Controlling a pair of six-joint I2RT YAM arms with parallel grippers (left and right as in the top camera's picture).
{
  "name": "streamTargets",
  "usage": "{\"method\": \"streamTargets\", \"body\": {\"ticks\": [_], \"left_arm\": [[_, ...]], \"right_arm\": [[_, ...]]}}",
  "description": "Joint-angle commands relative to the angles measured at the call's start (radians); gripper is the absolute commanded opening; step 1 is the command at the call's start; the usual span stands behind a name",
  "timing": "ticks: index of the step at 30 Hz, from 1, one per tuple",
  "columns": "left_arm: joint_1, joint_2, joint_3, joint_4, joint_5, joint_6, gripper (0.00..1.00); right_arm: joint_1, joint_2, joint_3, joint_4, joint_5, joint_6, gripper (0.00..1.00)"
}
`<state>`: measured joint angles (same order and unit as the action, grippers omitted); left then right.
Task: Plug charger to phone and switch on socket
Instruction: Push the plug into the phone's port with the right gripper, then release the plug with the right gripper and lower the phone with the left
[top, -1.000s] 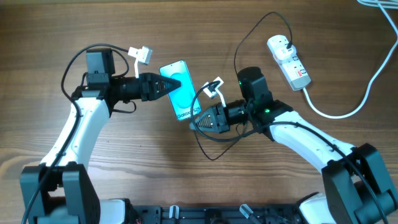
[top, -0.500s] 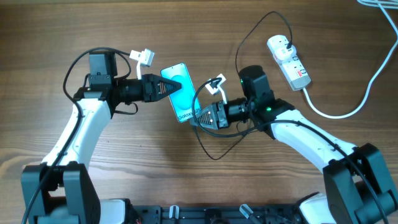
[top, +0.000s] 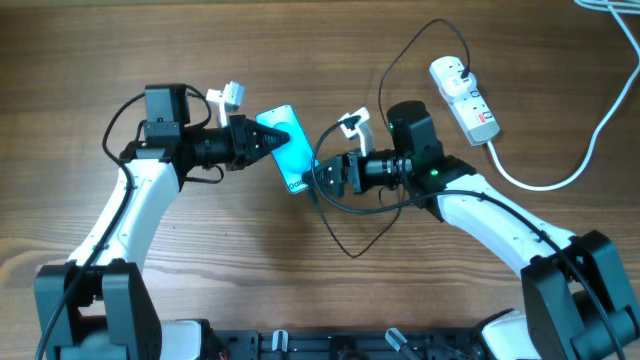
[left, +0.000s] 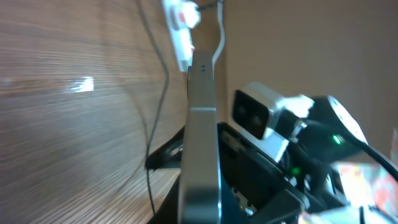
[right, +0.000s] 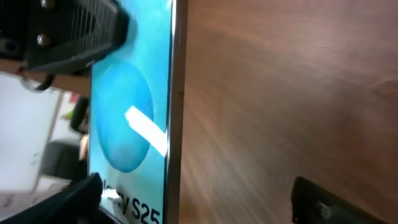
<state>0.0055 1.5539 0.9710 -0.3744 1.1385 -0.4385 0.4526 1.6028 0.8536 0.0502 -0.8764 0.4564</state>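
The phone (top: 288, 148), cyan screen up, is off the table with my left gripper (top: 268, 141) shut on its upper end. In the left wrist view the phone (left: 200, 124) shows edge-on between the jaws. My right gripper (top: 313, 180) is open at the phone's lower end. In the right wrist view its fingertips (right: 320, 200) stand wide on either side of the screen (right: 130, 112). The charger's black cable (top: 345, 245) loops from its white plug in the socket (top: 466, 98) to the phone's lower edge. Its connector tip is hidden.
The socket's thick white cord (top: 590, 135) curves off the table's right side. The black cable arches over the wood at the back (top: 400, 55) and sags into a loop in front of my right arm (top: 470, 205).
My right gripper has opened wide and drawn back slightly to the right. The left gripper has kept its grip and turned the phone a little.
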Motion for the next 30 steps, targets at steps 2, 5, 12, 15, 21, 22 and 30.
{"method": "streamTargets", "body": {"ticks": [2, 5, 12, 15, 21, 22, 30], "left_arm": [[-0.002, -0.003, 0.004, 0.003, -0.083, -0.133, 0.04], [-0.011, -0.003, 0.032, 0.003, -0.086, -0.17, 0.04], [-0.073, -0.003, 0.156, -0.064, -0.239, -0.229, 0.04], [-0.118, -0.003, 0.245, -0.156, -0.343, -0.207, 0.04], [-0.193, -0.001, 0.378, -0.36, -0.358, -0.06, 0.04], [-0.195, 0.0, 0.378, -0.383, -0.358, -0.049, 0.04], [-0.195, 0.084, 0.378, -0.517, -0.31, 0.172, 0.04]], "right_arm": [[-0.014, -0.013, 0.024, 0.044, 0.091, -0.008, 0.99], [-0.034, -0.044, 0.024, 0.072, 0.092, -0.008, 0.99], [-0.107, -0.164, 0.023, 0.027, 0.097, -0.013, 0.99], [-0.127, -0.228, 0.023, -0.06, 0.106, -0.056, 0.99], [-0.127, -0.34, 0.023, -0.327, 0.319, -0.116, 0.99], [-0.127, -0.353, 0.023, -0.361, 0.355, -0.116, 1.0], [-0.127, -0.399, 0.023, -0.483, 0.466, -0.112, 1.0]]}}
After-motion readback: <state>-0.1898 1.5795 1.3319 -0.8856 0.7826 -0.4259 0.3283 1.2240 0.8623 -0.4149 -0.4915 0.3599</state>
